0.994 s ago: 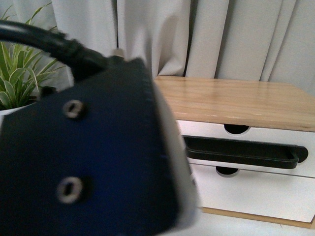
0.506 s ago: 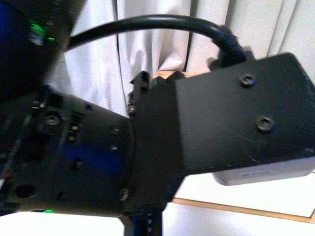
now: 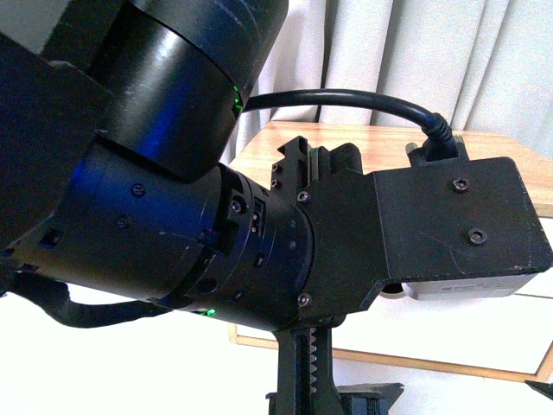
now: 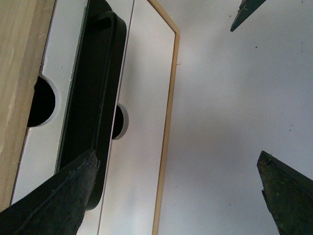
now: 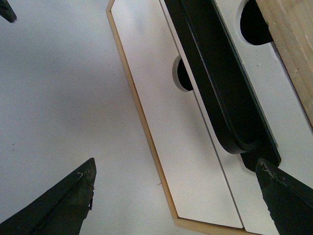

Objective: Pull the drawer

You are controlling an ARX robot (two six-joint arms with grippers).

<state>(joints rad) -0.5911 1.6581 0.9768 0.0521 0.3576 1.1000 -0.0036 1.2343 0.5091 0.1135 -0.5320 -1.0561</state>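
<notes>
The drawer has a white front, a long black bar handle and a semicircular notch under the wooden top. It looks level with the front below it. My left gripper is open and short of the cabinet, one finger overlapping the handle's end in the picture. In the right wrist view the drawer and its handle show from the other end. My right gripper is open with nothing between its fingers. The front view hides the handle.
A black arm with a camera box fills most of the front view. Behind it are the cabinet's wooden top and a plain white lower front. That lower front sits above a wooden base strip. Curtains hang behind.
In the front view the arm has swung across from the left and further forward. It now covers the drawer front and black handle that showed a second ago.
</notes>
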